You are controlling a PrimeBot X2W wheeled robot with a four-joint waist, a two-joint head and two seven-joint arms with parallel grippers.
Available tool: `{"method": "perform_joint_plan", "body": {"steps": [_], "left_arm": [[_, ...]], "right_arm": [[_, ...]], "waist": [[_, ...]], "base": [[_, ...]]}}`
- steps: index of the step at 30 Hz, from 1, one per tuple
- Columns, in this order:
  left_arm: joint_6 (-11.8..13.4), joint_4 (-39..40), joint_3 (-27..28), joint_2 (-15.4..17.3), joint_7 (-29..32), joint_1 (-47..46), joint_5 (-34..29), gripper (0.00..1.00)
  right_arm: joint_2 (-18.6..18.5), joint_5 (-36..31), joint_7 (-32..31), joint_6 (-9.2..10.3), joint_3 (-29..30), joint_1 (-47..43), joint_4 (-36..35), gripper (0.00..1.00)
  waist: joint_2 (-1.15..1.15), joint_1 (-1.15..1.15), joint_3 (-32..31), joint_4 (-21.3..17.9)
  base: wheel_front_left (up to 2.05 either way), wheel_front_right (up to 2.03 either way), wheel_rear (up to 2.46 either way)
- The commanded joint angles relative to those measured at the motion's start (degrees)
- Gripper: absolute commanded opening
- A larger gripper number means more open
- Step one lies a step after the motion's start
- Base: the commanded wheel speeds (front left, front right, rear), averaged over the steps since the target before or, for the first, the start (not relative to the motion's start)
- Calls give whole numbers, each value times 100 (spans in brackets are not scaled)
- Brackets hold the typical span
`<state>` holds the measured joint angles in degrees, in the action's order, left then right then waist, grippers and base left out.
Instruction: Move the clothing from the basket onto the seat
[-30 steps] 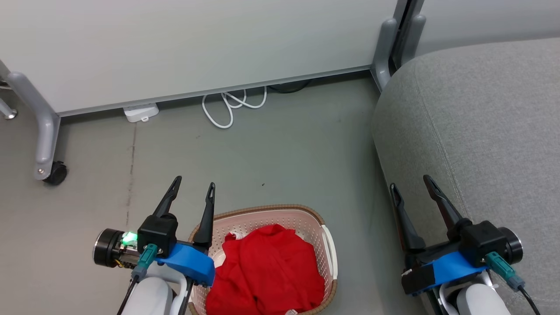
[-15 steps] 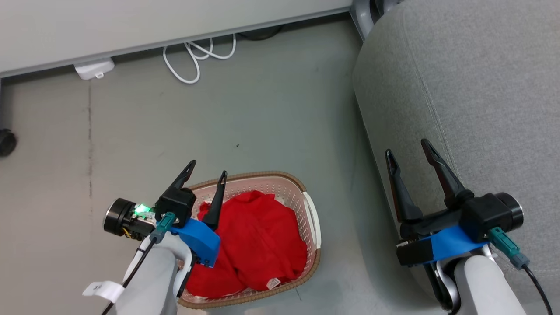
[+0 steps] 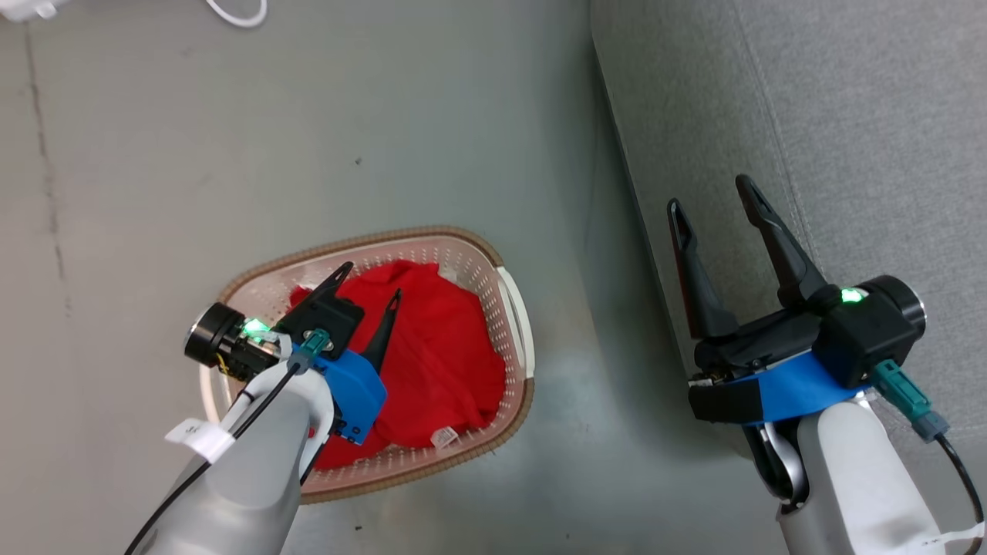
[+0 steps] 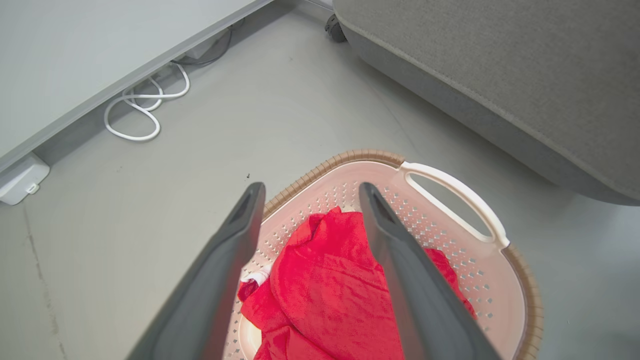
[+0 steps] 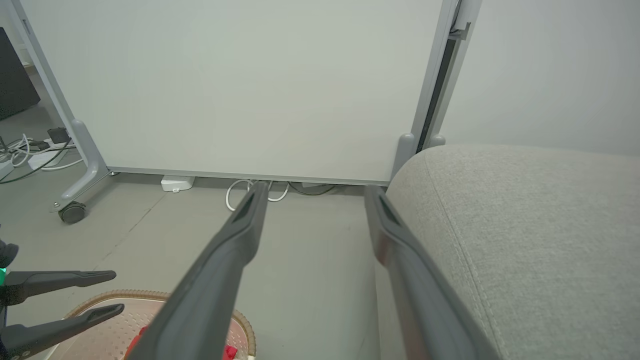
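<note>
Grey floor [image 3: 308,116] lay under the basket [image 3: 370,235], which held the clothing [image 3: 447,362], a red heap. Above it hung the left gripper [image 3: 372,279], fingers spread and empty. The right gripper [image 3: 709,193], likewise spread and empty, hovered beside the seat [image 3: 848,116].

Head view: taken from high above, aimed steeply down at floor [image 3: 308,116]; basket [image 3: 370,233] placed lower left, seat [image 3: 848,116] along right side.
Left wrist view: taken from low and close over basket, aimed forward and down; clothing [image 4: 325,290] seen near, seat at upper right.
Right wrist view: held higher, nearly level, faced toward white panel [image 5: 250,75] across floor.
Basket, seat, floor shared by all three; white cable [image 4: 135,138] caught in both wrist views.
</note>
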<state>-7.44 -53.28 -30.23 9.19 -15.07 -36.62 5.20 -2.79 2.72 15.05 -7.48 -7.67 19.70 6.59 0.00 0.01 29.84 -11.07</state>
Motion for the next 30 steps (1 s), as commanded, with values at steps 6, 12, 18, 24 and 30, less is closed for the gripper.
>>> {"method": "perform_joint_plan", "body": {"steps": [6, 12, 18, 24, 30], "left_arm": [[-1, -840, -702, 58, 18, -626, 278, 100], [-1, -1464, -1374, 97, 315, -1066, 392, 100], [-1, -1760, -1888, 198, 640, -1284, 444, 100], [-1, -1899, -2617, 302, 1150, -1459, 424, 100], [-1, -1946, -3310, 451, 1717, -1591, 654, 100]], "right_arm": [[-18, 82, 21, -3, -12, 273, -163, 100], [-18, 100, 21, -3, -48, 417, -313, 100], [-18, 96, 21, -3, -52, 509, -389, 100], [-18, 111, 21, -3, -36, 594, -475, 100], [-18, 152, 21, -3, -61, 654, -549, 100]], "waist": [[0, -1, 687, -148], [0, -1, 1158, -194], [0, -1, 1443, -239], [0, -1, 1702, -283], [0, -1, 1920, -364]], "base": [[0, 0, 0], [0, 0, 0], [0, 0, 0], [0, 0, 0], [0, 0, 0]]}}
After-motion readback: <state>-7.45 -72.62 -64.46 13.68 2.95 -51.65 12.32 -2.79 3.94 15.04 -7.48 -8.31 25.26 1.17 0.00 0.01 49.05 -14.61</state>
